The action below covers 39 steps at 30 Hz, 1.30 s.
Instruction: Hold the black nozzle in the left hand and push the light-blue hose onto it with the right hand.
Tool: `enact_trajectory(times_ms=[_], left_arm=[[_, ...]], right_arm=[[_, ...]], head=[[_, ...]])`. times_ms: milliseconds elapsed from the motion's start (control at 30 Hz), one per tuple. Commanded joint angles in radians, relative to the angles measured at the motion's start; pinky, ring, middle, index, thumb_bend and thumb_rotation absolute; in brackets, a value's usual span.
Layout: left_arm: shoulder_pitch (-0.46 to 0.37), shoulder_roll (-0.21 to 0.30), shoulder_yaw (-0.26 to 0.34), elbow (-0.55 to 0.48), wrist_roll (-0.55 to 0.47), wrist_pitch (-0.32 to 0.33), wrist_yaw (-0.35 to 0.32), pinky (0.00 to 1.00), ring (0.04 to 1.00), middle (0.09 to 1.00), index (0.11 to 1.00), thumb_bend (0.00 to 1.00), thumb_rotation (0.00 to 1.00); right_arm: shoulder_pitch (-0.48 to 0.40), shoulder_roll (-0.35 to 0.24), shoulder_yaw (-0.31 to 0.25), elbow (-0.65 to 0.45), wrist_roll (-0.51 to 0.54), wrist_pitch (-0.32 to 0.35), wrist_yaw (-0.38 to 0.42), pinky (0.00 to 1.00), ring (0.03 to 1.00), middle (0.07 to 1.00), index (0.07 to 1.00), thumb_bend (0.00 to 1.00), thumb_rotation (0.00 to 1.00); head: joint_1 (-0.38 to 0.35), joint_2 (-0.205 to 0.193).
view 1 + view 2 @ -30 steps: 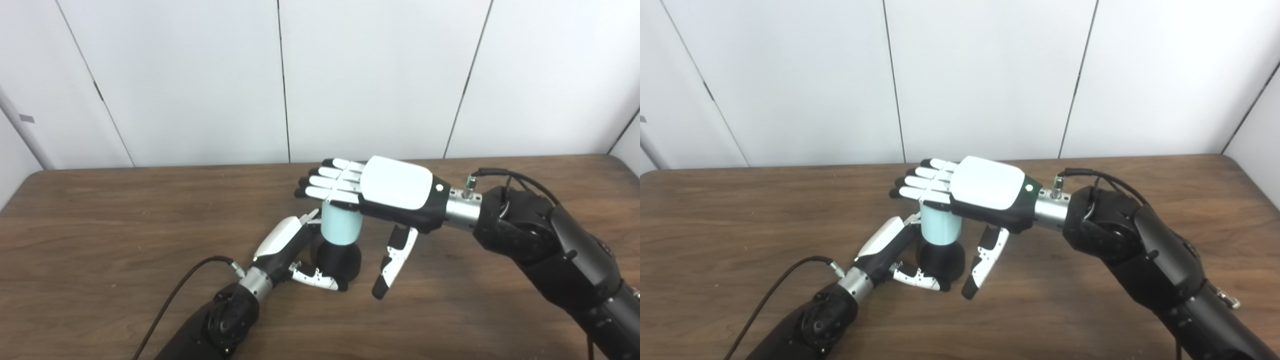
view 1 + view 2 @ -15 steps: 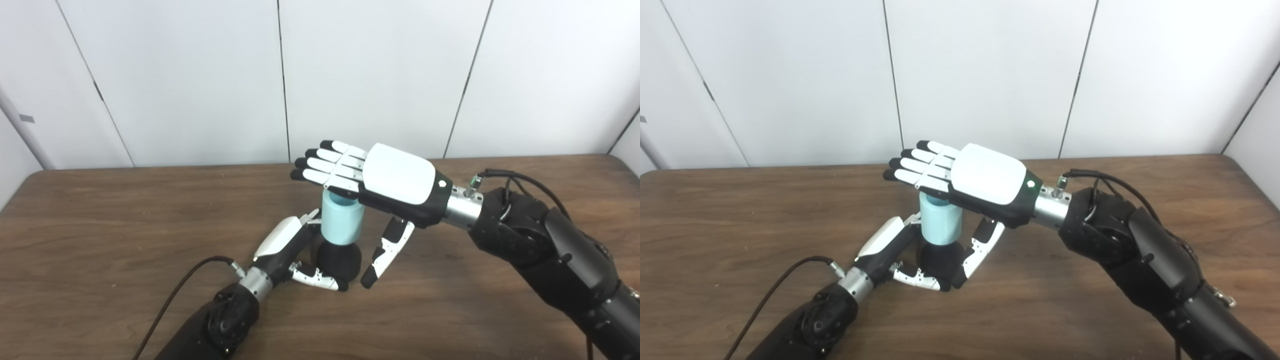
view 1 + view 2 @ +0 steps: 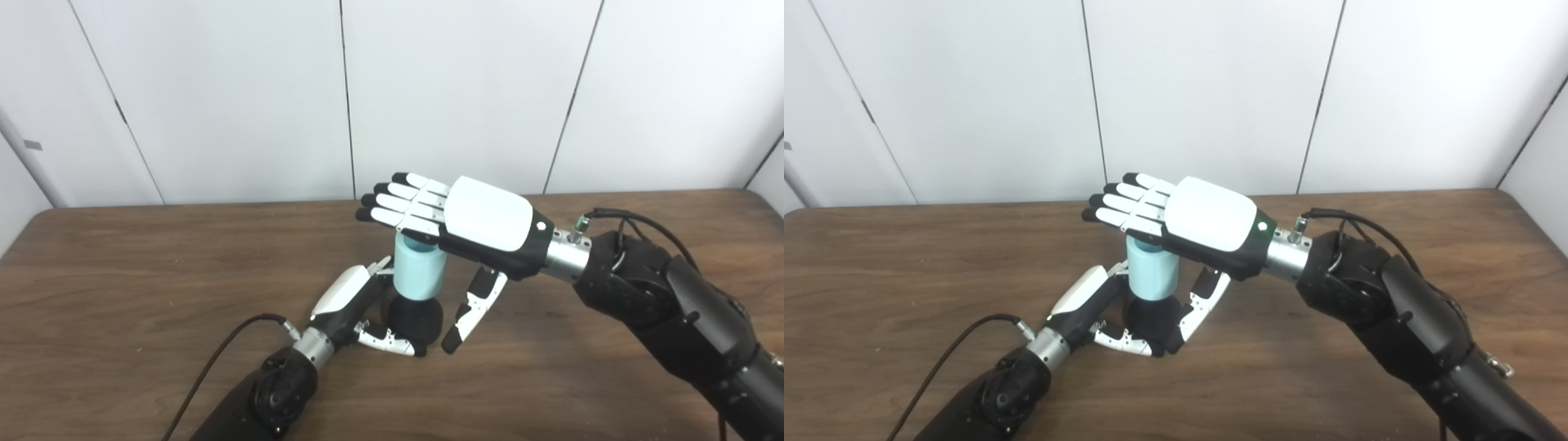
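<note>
- The black nozzle point(image 3: 415, 320) stood on the wooden table point(image 3: 122, 275), near the middle of the surface and close to the robot, its rounded body resting on the wood.
- The light-blue hose point(image 3: 419, 273), a short cylindrical sleeve, sat on top of the nozzle. Its long axis ran vertically, upright or very nearly so, with the open end facing up; a darker rim of the opening showed just under the right palm.
- Hose and nozzle were aligned on one vertical axis, the lower edge of the hose meeting the top of the nozzle. How deep the nozzle went into the hose could not be determined from either view.
- The left hand point(image 3: 355, 306) was closed around the nozzle at its base: the thumb point(image 3: 386, 340) curled across the near side of the black body and the fingers wrapped behind it, largely hidden.
- The right hand point(image 3: 471, 223) lay flat, palm down, above the top of the hose. Its fingers point(image 3: 398, 208) were straight and extended past the hose toward the left, and it gripped nothing. Whether the palm touched the rim appeared likely but was not certain.
- The right thumb point(image 3: 471, 306) hung downward beside the hose and nozzle on their right side, its tip close to the nozzle.
</note>
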Motion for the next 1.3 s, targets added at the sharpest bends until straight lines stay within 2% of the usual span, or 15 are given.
enact_trajectory(times_ms=[0,333,433,867,1100,1267], left_arm=[[0.092,0.026,-0.073,0.057,0.091,0.106,-0.129,1.0,1.0,0.792,0.483,0.52,0.08],[0.094,0.03,-0.074,0.052,0.091,0.107,-0.129,1.0,1.0,0.791,0.483,0.52,0.08],[0.094,0.031,-0.074,0.056,0.09,0.104,-0.128,1.0,1.0,0.791,0.483,0.52,0.08],[0.095,0.029,-0.073,0.047,0.085,0.113,-0.133,1.0,1.0,0.791,0.483,0.52,0.08],[0.094,0.03,-0.074,0.049,0.088,0.113,-0.13,1.0,1.0,0.788,0.483,0.52,0.08],[0.094,0.03,-0.075,0.049,0.089,0.11,-0.129,1.0,1.0,0.788,0.483,0.52,0.08]], right_arm=[[-0.014,-0.023,-0.003,-0.003,0.013,-0.02,-0.017,1.0,1.0,1.0,1.0,0.86,0.71],[0.041,-0.026,0.053,0.043,0.002,-0.021,-0.026,1.0,1.0,1.0,1.0,0.88,0.75],[0.043,-0.027,0.054,0.044,0.013,-0.021,-0.014,1.0,1.0,1.0,1.0,0.88,0.76],[0.026,-0.018,0.027,0.015,0.036,-0.02,0.033,1.0,1.0,1.0,1.0,0.88,0.74],[-0.002,-0.005,-0.018,-0.013,0.058,-0.018,0.069,1.0,1.0,1.0,1.0,0.89,0.72],[-0.012,0.0,-0.038,-0.017,0.051,-0.021,0.056,1.0,1.0,1.0,1.0,0.88,0.72]], head=[[-0.002,0.001],[-0.003,0.005],[-0.004,0.005],[-0.003,0.006],[-0.003,0.005],[-0.005,0.005]])
